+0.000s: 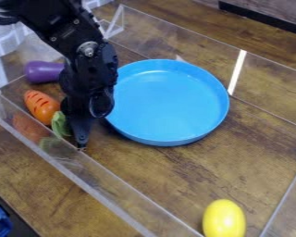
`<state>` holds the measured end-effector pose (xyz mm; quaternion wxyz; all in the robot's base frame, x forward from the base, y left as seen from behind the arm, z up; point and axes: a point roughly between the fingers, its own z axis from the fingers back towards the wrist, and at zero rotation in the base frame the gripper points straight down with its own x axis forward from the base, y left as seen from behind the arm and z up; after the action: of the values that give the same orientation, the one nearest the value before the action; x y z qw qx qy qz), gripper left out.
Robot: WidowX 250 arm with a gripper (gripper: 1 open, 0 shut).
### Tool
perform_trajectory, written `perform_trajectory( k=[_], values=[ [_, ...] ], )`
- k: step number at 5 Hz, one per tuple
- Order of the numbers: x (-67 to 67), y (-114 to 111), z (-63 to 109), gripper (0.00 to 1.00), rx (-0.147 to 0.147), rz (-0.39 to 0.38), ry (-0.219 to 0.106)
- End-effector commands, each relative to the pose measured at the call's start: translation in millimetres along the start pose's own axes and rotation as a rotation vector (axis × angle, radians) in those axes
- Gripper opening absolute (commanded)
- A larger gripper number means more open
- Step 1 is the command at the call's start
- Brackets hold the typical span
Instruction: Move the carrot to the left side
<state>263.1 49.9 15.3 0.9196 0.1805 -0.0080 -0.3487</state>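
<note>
The carrot (40, 104), small and orange with dark marks, lies on the wooden table left of the blue plate (163, 102), its green top pointing toward the front right. My black gripper (77, 137) points steeply down just right of it. Its fingers are shut beside the carrot's green leafy end, which presses against them. The fingertips reach down to the table and partly hide the leaves.
A purple eggplant (42, 70) lies behind the carrot near the back left. A yellow lemon (222, 220) sits at the front right. Clear plastic walls (45, 159) run along the front left and around the table.
</note>
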Motion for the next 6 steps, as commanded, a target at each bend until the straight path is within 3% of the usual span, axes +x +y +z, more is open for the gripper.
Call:
perform_trajectory(
  k=[1, 2, 4, 5, 6],
  values=[
    [-2.3, 6, 11.2, 0.0, 0.003, 0.019, -0.023],
    [-9.8, 13, 15.4, 0.0, -0.011, 0.035, -0.02],
    [-14.3, 25, 40.1, 0.0, -0.01, -0.04, -0.076],
    [-11.4, 19, 33.5, 0.0, 0.022, -0.098, -0.111],
    [-9.0, 8, 13.8, 0.0, 0.03, -0.117, -0.123]
  ],
)
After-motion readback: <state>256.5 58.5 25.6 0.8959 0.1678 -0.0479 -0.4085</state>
